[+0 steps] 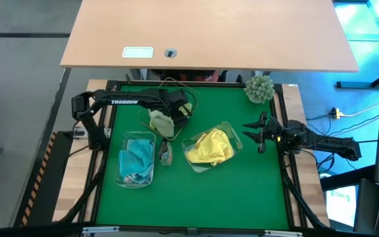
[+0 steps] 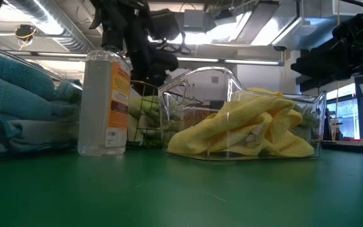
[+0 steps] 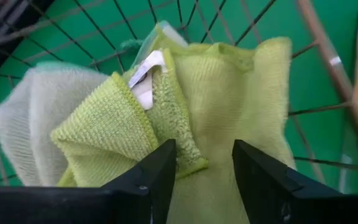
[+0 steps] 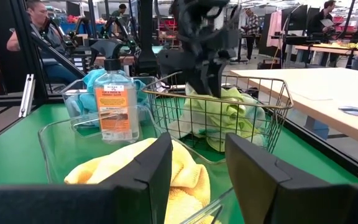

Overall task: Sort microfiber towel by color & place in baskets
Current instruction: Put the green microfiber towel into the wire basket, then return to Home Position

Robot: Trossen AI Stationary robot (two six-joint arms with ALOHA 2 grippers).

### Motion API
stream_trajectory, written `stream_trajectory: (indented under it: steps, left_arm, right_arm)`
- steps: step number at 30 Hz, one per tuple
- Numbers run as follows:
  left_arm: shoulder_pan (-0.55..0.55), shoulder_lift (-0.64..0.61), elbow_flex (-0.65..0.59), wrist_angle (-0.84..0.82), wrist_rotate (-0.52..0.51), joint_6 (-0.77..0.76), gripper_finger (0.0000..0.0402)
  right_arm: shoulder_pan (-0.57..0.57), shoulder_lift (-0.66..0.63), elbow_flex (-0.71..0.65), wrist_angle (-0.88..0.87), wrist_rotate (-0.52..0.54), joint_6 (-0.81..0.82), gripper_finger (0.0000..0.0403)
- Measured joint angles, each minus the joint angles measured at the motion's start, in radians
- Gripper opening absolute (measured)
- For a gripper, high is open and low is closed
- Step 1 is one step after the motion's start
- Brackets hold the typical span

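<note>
The left arm has white letters that read TROSSEN, and a clear bottle (image 4: 114,106) on the table wears an orange and white label with words too small to read. The left gripper (image 3: 204,163) hangs inside the wire basket (image 4: 263,115), right above the green towels (image 3: 191,106), and its two dark fingers are apart with nothing between them. The towels lie just under the fingertips. They are soft and fuzzy, lime green with a paler one beside them, and a small white tag sticks out of a fold. The yellow towels (image 1: 210,146) sit bunched up in a clear tub (image 2: 232,85) in the middle of the green table (image 1: 242,197). The blue towels (image 1: 137,157) fill another clear tub on the left. The right gripper (image 1: 254,133) waits near the yellow tub with its fingers apart, holding nothing.
</note>
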State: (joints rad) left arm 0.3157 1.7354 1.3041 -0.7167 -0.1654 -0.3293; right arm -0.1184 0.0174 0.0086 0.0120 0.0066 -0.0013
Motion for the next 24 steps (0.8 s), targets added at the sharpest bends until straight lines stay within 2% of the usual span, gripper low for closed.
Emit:
stream_trajectory:
  steps: [12,24]
  left_arm:
    - [0.0,-0.011,0.232,-0.247,0.043,0.025,0.0153]
    - [-0.054,-0.011,0.562,-0.409,0.022,0.139,0.0153]
  right_arm:
    - [0.0,0.0,0.0,0.0,0.0,0.0,0.0147]
    - [0.0,0.0,0.0,0.0,0.0,0.0,0.0147]
